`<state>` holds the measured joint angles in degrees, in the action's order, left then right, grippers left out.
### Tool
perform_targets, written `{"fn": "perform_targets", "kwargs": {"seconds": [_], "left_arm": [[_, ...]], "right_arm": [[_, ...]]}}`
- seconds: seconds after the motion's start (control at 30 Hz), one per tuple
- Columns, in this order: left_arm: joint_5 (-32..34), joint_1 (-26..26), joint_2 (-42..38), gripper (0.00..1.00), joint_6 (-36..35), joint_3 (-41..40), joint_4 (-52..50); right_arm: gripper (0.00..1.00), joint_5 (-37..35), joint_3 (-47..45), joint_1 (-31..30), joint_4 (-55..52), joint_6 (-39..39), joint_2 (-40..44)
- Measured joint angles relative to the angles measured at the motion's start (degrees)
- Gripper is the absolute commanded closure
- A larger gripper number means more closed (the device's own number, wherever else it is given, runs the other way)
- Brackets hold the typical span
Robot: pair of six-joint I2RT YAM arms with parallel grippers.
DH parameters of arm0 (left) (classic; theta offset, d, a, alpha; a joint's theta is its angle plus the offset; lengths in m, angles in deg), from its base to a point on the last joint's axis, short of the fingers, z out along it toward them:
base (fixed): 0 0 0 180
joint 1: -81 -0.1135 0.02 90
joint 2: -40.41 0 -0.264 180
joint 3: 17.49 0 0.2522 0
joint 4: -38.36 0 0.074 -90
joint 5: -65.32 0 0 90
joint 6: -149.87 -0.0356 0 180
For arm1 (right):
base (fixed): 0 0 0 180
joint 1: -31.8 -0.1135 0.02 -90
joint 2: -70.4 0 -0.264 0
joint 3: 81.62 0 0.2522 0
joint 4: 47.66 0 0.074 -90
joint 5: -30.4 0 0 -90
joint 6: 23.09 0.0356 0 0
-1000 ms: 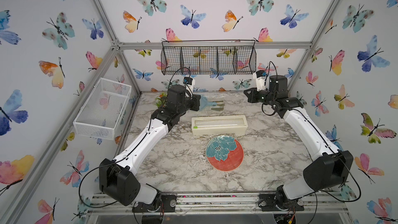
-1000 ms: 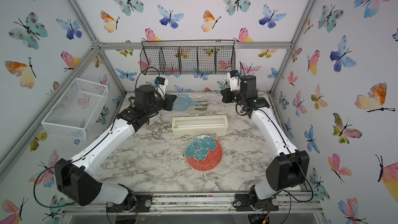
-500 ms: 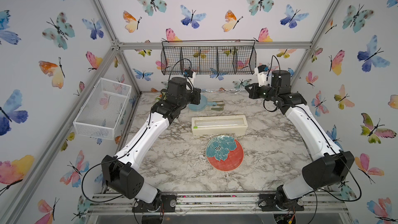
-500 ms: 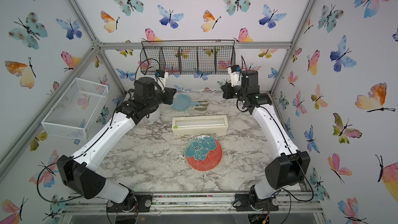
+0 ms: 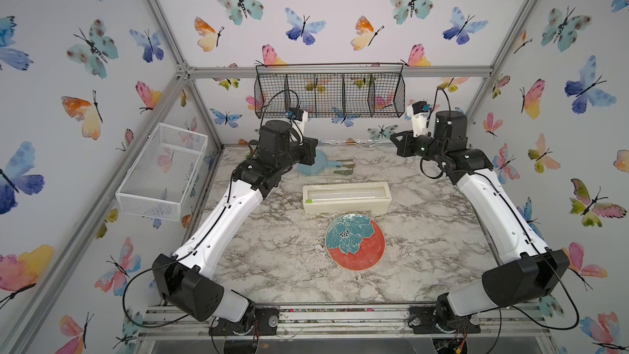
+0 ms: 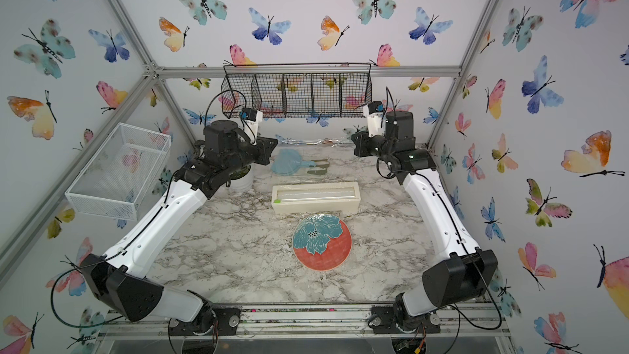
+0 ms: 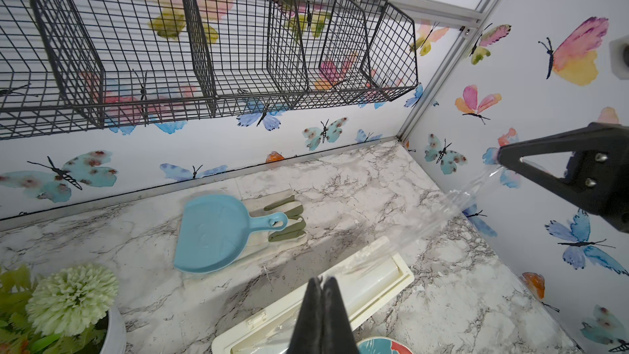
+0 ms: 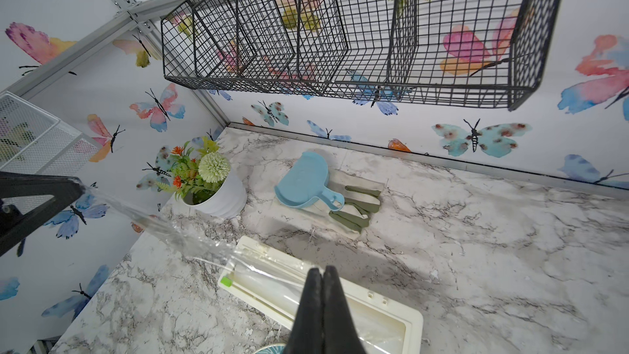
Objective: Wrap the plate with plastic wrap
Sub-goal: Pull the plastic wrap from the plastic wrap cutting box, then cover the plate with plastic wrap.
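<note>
By the left gripper (image 7: 321,282) and right gripper (image 8: 322,272), both clamped shut, the plastic wrap (image 7: 437,219) is being stretched above the dispenser box (image 5: 345,205) at frame centre. Next, draping over the plate (image 5: 355,241), just below, is likely being called for.

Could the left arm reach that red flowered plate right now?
Probably yes, nothing blocks the way down. But the left pincer is shut on plastic wrap pulled from the dispenser box, so the film would come along to the plate.

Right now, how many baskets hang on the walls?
2: black wire basket on the back wall; white mesh basket on the wall beside the left arm. None looks hidden.
</note>
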<state>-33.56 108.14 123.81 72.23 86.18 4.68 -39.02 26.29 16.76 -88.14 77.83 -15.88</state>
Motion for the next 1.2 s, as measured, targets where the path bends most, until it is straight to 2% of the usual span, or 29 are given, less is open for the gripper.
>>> {"fn": "perform_targets", "kwargs": {"seconds": [0.43, 0.6, 0.7, 0.87, 1.07, 1.2], "left_arm": [[-1.81, 0.22, -2.14, 1.00, 1.90, 2.25, -2.10], [-3.50, 0.79, -5.42, 1.00, 4.13, 0.68, -1.79], [-4.92, 2.29, -11.56, 1.00, 6.19, -7.65, 1.03], [-5.46, 8.13, -22.32, 1.00, 8.85, -27.15, 4.48], [-6.01, 14.10, -26.38, 1.00, 12.59, -44.92, 7.89], [-7.04, 16.96, -26.82, 1.00, 14.78, -52.70, 9.64]], "right_arm": [[0.98, 0.68, 2.91, 0.00, -2.19, 0.52, 1.16], [0.98, 1.60, 3.50, 0.00, -4.33, 0.72, 3.30], [0.98, 2.60, -2.29, 0.02, -3.96, 1.51, 8.28], [0.98, 5.38, -20.74, 0.00, -3.56, 4.02, 20.55], [0.98, 9.57, -41.31, -0.04, -3.87, 9.29, 26.45], [0.98, 9.79, -49.18, -0.44, -5.03, 12.24, 27.63]]}}
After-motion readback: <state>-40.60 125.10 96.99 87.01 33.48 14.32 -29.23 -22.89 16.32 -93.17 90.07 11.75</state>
